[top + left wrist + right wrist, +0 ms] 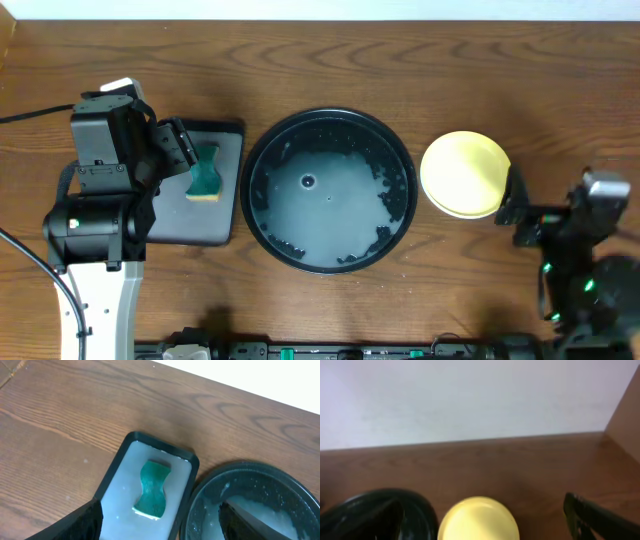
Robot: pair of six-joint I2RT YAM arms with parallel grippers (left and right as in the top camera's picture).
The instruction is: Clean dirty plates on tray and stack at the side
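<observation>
Near the table's right edge, plates (pixel 465 175) are sitting apparently stacked, off the tray (pixel 330 117); left gripper (pixel 183 150) and right gripper (pixel 518 210) are hanging spread, empty; task is looking finished.

The overhead camera looks straight down from high above the wooden table (pixel 320 40), taking in the grey tray (pixel 205 222), the black tray (pixel 330 225) and the yellow plate (pixel 463 172). The left wrist camera sits closer and is tilted down and forward, sharing the grey tray and the black tray's left rim. The right wrist camera sits low, nearly level, and faces the wall (pixel 470 395), sharing the yellow plate and the black tray's right rim.
</observation>
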